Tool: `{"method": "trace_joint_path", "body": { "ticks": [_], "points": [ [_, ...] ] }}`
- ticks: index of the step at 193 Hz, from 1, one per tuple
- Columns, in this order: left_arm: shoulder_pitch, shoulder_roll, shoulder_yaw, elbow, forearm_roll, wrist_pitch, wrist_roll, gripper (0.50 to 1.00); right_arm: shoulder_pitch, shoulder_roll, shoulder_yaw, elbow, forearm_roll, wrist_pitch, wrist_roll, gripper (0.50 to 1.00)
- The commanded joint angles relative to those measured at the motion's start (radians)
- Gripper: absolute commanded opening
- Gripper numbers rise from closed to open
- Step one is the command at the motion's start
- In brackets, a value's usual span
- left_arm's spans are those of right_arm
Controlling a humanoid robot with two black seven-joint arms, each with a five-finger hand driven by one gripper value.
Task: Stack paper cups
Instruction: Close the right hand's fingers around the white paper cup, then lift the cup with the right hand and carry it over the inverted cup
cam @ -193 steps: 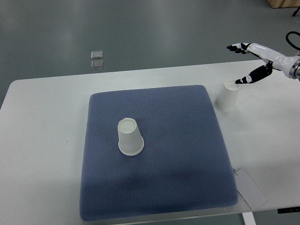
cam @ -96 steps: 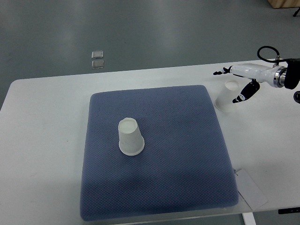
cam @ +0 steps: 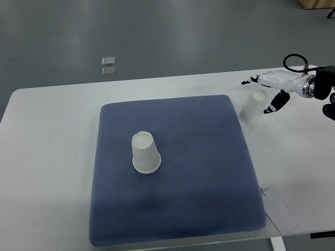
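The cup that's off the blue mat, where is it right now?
In the top view the off-mat paper cup stands upside down on the white table, just past the blue mat's far right corner, with the right robot hand spread around it.

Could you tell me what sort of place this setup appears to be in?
Probably a robotics lab or test area: a plain white table on a grey floor, a blue padded mat as work surface, and a white robot hand beside an upside-down white paper cup.

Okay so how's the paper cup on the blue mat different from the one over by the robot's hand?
The cup on the mat stands on the blue mat; the cup by the hand stands on the bare white table. The mat cup stands alone; the right hand is spread around the other's top. Both are white and upside down.
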Motion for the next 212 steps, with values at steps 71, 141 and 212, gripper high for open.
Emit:
{"method": "trace_joint_path", "body": {
  "ticks": [71, 141, 212],
  "points": [
    [0.0, 0.0, 0.0, 0.0, 0.0, 0.0, 0.0, 1.0, -0.001, 0.05, -0.022, -0.074, -0.036, -0.014, 0.0, 0.924],
    [0.0, 0.0, 0.0, 0.0, 0.0, 0.0, 0.0, 1.0, -0.004, 0.11, -0.025, -0.156, -0.047, -0.018, 0.0, 0.875],
    [0.0, 0.0, 0.0, 0.0, 0.001, 0.0, 0.0, 1.0, -0.01, 0.121, -0.043, -0.182, -0.047, -0.017, -0.001, 0.768]
  ]
}}
